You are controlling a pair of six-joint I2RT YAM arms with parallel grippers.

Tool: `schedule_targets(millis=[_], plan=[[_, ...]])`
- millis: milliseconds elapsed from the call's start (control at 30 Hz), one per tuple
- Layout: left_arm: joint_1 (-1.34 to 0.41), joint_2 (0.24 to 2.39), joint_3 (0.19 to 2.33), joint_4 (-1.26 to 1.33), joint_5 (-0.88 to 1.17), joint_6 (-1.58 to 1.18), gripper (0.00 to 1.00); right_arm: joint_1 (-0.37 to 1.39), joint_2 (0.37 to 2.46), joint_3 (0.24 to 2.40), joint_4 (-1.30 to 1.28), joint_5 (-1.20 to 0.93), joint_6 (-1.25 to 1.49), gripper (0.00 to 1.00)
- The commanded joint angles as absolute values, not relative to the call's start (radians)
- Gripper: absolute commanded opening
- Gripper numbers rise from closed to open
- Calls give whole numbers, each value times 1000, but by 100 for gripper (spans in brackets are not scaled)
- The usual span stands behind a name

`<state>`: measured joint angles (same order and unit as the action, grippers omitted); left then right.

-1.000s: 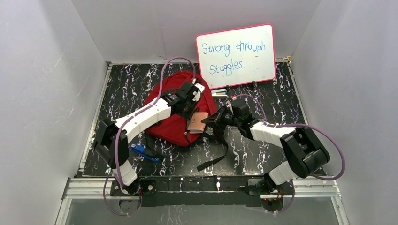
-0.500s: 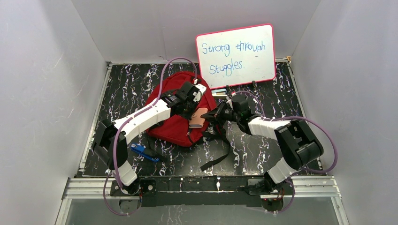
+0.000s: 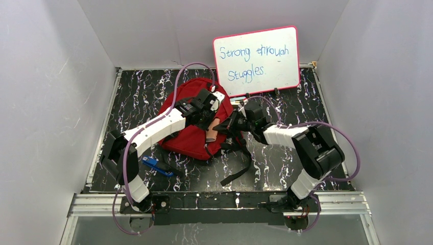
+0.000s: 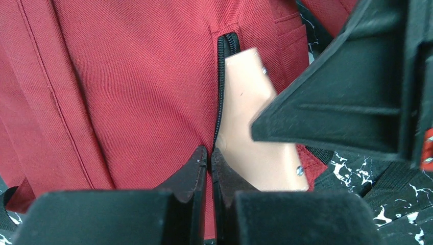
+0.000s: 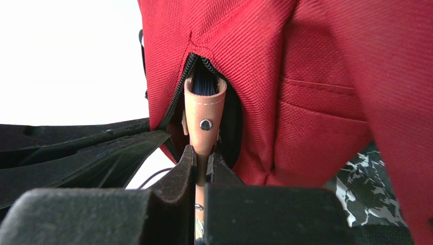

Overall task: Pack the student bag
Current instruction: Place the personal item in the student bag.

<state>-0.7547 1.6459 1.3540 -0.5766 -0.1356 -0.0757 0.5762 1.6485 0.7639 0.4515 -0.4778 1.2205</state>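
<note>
Top external view: the student bag is lying on the worktop a little toward 11 o'clock of its centre. A whiteboard is leaning at 1 o'clock from the bag and a small blue item is sitting at its 8 o'clock. Both arms are meeting over the bag's 3 o'clock edge, the left fingers coming from 9 o'clock and the right fingers from 3 o'clock, with a tan wallet between them.

Left wrist view: the left fingers are pinching shut on the student bag right at its zipper edge, probably to be holding the pocket mouth open and taut. The tan wallet is lying partway into that slit at 2 o'clock of the pinch, and the right fingers are looming behind it at 3 o'clock.

Right wrist view: the right fingers are clamping narrow on the tan wallet, holding it edge-on so its thin side is lining up with the gap. Its far end is poking into the open zipper of the student bag at 12 o'clock. The left fingers are showing at 9 o'clock. Judging by this, the wallet is going into the pocket and is not yet fully inside.
</note>
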Motion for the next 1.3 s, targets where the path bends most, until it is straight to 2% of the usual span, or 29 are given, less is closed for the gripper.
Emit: schedule_targets(millis=[0, 700, 933, 1267], plan=[[-776, 1597, 1400, -537, -71, -90, 0, 630, 1675, 817, 507, -448, 1190, 0], [-782, 1574, 1390, -538, -43, -101, 0, 711, 1888, 874, 808, -335, 1242, 0], [-782, 1578, 1367, -535, -74, -107, 0, 718, 1842, 829, 740, -308, 1177, 28], [-783, 1587, 1348, -522, -101, -104, 0, 717, 1664, 751, 516, -235, 1001, 48]])
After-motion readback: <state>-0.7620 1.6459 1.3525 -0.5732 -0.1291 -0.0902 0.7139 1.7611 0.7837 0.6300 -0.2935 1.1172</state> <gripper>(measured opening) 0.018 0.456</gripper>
